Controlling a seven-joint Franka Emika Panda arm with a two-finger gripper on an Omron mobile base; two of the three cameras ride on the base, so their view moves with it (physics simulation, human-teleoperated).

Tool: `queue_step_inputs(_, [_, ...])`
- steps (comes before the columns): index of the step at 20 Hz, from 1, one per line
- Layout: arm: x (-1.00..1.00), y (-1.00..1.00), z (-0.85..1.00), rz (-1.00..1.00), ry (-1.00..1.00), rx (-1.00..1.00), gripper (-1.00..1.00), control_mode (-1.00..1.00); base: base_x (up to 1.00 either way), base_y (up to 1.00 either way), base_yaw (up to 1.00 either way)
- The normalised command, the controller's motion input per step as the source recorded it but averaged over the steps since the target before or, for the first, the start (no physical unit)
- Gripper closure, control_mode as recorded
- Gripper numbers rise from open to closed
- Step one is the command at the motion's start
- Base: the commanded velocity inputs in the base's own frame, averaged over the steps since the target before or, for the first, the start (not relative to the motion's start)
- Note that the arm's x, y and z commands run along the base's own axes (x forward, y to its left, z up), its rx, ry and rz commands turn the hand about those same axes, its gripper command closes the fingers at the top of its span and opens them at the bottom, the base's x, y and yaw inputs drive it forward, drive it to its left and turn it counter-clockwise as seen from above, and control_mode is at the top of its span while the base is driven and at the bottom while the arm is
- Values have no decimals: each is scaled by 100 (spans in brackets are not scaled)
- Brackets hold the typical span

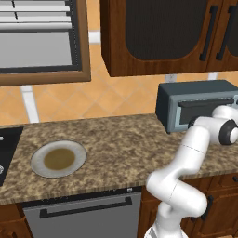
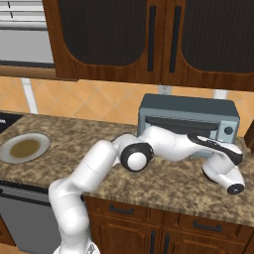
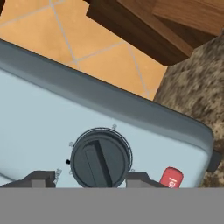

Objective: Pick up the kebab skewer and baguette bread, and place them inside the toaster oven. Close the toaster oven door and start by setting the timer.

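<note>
The boxy dark blue-grey metal toaster oven (image 1: pixel 197 104) stands at the back of the speckled granite counter (image 1: pixel 116 148), under the wooden wall cupboards (image 2: pixel 149 39). In the hand view the two-finger gripper (image 3: pixel 92 179) sits right at the oven's front panel, its dark fingertips (image 3: pixel 41 178) apart on either side of the one round dark timer knob (image 3: pixel 100 159); contact cannot be told. One red button (image 3: pixel 170 178) lies just beside the knob. The dark grey glass-paned oven door (image 2: pixel 181 126) is up. One round grey plate (image 1: pixel 58 159) lies well apart, to the left.

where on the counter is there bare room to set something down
Free: the granite stretch between the plate and the toaster oven, and the front counter strip. Crowded: right at the oven's front, where the gripper straddles the timer knob.
</note>
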Motion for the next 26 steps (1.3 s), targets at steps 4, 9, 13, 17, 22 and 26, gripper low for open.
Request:
queue_step_inputs(4, [81, -1, 65, -10, 0, 51, 100, -100, 0, 0, 0])
queue_step_inputs(9, [81, -22, 56, -9, -1, 52, 100, -100, 0, 0, 0])
queue_step_inputs(13, [85, -41, 57, -6, -1, 52, 100, -100, 0, 0, 0])
queue_step_inputs(17, [75, -43, 58, -5, -1, 55, 100, -100, 0, 0, 0])
queue_step_inputs(22, [66, -21, 67, -7, -1, 55, 100, -100, 0, 0, 0])
queue_step_inputs(26, [66, -13, 52, -10, 0, 51, 100, -100, 0, 0, 0])
